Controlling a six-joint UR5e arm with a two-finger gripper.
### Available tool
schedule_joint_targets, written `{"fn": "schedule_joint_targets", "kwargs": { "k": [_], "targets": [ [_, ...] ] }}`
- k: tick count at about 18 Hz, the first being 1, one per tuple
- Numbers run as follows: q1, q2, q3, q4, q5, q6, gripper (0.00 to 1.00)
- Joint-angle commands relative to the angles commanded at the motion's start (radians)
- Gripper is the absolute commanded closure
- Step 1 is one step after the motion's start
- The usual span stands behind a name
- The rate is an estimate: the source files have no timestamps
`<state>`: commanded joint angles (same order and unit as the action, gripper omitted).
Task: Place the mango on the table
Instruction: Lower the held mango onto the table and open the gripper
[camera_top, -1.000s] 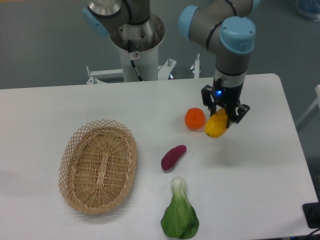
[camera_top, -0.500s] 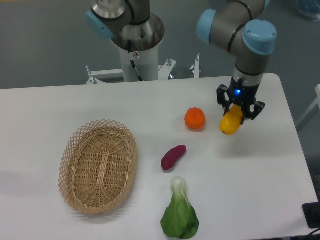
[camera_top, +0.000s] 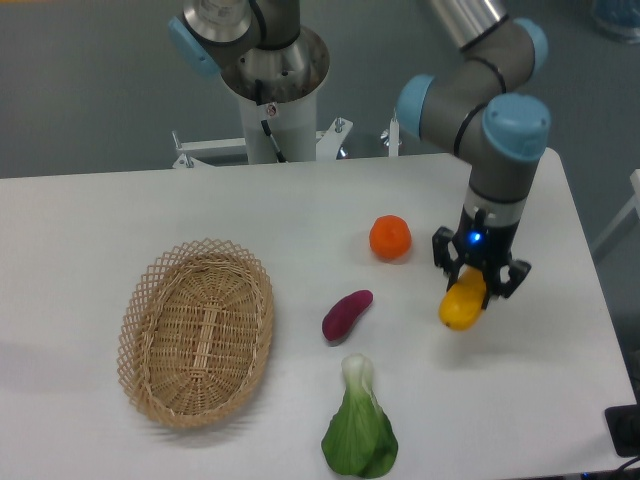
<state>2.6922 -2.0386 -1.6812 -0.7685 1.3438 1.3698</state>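
At right of centre, the black two-finger gripper (camera_top: 479, 287) clamps the smooth yellow oblong mango (camera_top: 462, 306) above the white rectangular table (camera_top: 300, 210); released here, it could roll.

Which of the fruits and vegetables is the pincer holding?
The yellow mango, clamped in the pincer; the orange, sweet potato and bok choy lie untouched.

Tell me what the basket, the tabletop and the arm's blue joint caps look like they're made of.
The basket looks like woven wicker or rattan: tan strands, open lattice rim, matte. The table appears to be a smooth white laminate or painted board, with a faint sheen and no grain. The blue joint caps look like moulded plastic, smooth and slightly glossy; the arm's grey shells could be painted metal or plastic, which I cannot tell.
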Motion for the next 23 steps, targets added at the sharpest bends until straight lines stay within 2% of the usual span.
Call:
{"fn": "schedule_joint_targets", "kwargs": {
  "k": [7, 10, 14, 16, 17, 19, 23],
  "targets": [
    [-0.029, -0.034, -0.025, -0.005, 0.006, 0.000, 0.48],
    [-0.031, -0.029, -0.060, -0.003, 0.006, 0.003, 0.48],
    [-0.031, -0.028, -0.072, -0.002, 0.006, 0.003, 0.47],
    [-0.031, -0.029, -0.072, -0.002, 0.006, 0.005, 0.38],
    [-0.031, -0.029, -0.069, 0.000, 0.005, 0.006, 0.24],
    [-0.031, -0.029, -0.063, 0.000, 0.005, 0.005, 0.02],
    [-0.031, -0.028, -0.063, 0.000, 0.005, 0.003, 0.00]
  ]
}}
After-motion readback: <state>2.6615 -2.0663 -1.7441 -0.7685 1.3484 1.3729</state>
